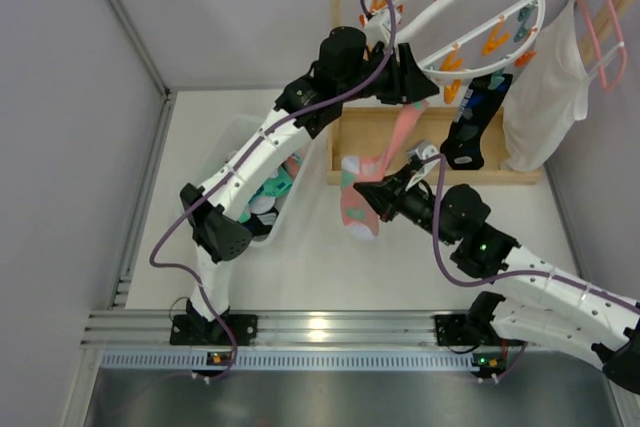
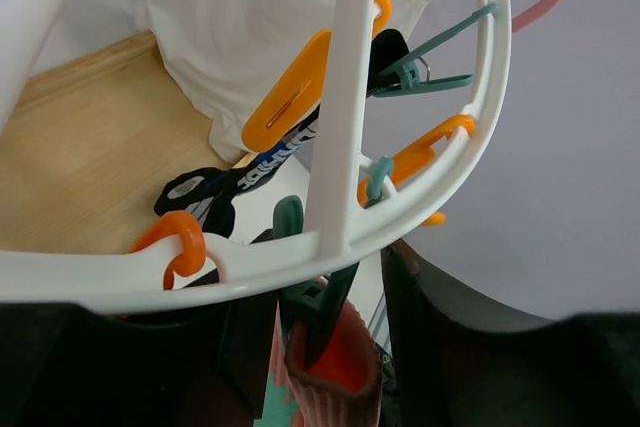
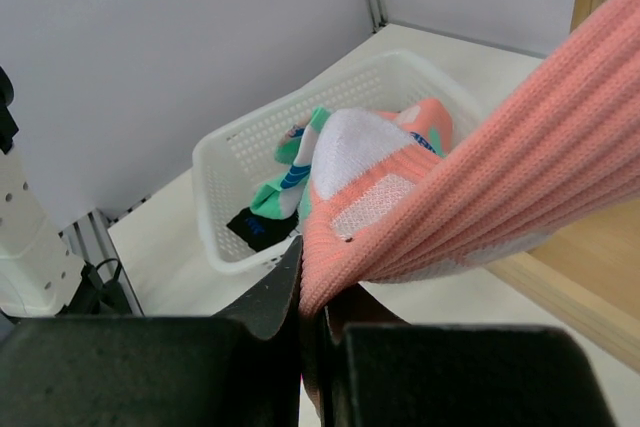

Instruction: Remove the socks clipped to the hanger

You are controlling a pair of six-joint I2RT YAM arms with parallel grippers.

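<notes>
The white ring hanger (image 1: 470, 22) hangs from a wooden bar at the top. A pink sock with teal patches (image 1: 362, 202) hangs from a teal clip (image 2: 318, 312) on the ring's (image 2: 420, 212) near edge; the clip grips its cuff (image 2: 340, 382). My left gripper (image 1: 405, 82) is open, its fingers (image 2: 200, 347) on either side of that clip. My right gripper (image 1: 372, 192) is shut on the pink sock's (image 3: 490, 187) lower part, below the ring. A black sock with blue marks (image 1: 473, 127) is still clipped to the right. Empty orange clips (image 2: 290, 97) dangle around the ring.
A white basket (image 3: 225, 162) with teal and black socks in it sits at the left under my left arm (image 1: 262, 192). A white cloth garment (image 1: 545, 97) and a pink wire hanger (image 1: 600, 37) hang at the right. The wooden stand base (image 1: 370, 137) lies below the ring.
</notes>
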